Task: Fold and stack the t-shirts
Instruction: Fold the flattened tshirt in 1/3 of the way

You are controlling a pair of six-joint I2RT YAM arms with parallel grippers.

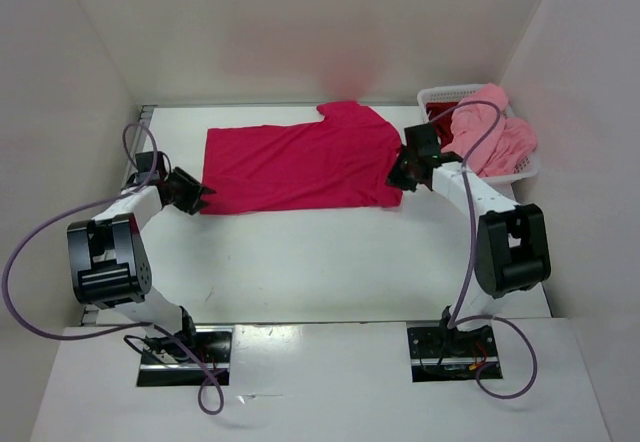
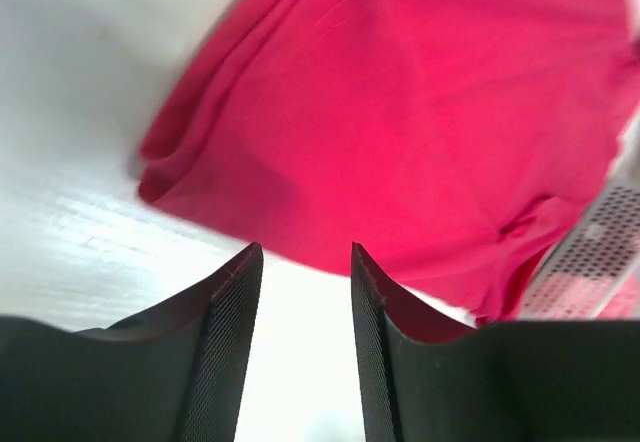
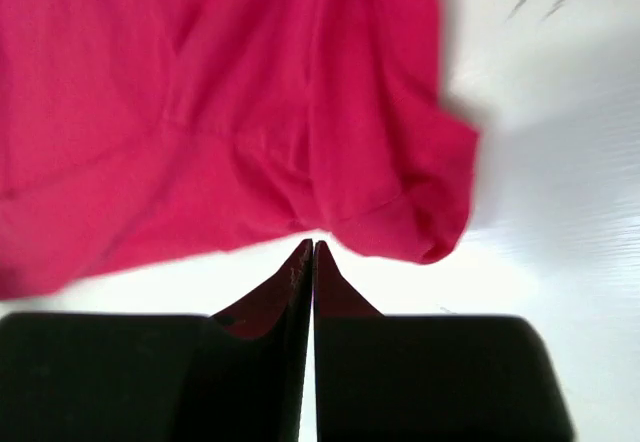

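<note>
Left gripper point(image 2: 303, 257) first: jaws apart, a clear gap between the two black fingers and nothing in it. Just ahead of its tips lies the near edge of the crimson-pink shirt point(image 2: 420, 112). A bunched corner sits ahead and to its left, with bare table point(image 2: 80, 212) showing under and between the fingers. My read is that it is lined up to take that corner.

Over to the right gripper point(image 3: 312, 252): jaws pressed together, no gap at all. The tips sit right at the shirt's hem, where the cloth puckers into a rounded fold ahead and slightly to its right. I cannot tell whether they nip any cloth or only touch the edge. The reddish tint on the inner faces could be reflection.

From above, the shirt is spread flat across the far half of the table, one sleeve poking away from the arms. Each gripper sits at one near corner. That looks like a two-handed fold, with both near corners lifted away together.

Beyond the right gripper, off to its right, stands the white basket point(image 1: 448, 92). The salmon shirt point(image 1: 495, 127) is heaped over it, and a bit of the dark red shirt point(image 1: 440, 112) peeks out inside. Those two are not yet folded, so the task looks early.

No brand, label or writing can be read anywhere.
</note>
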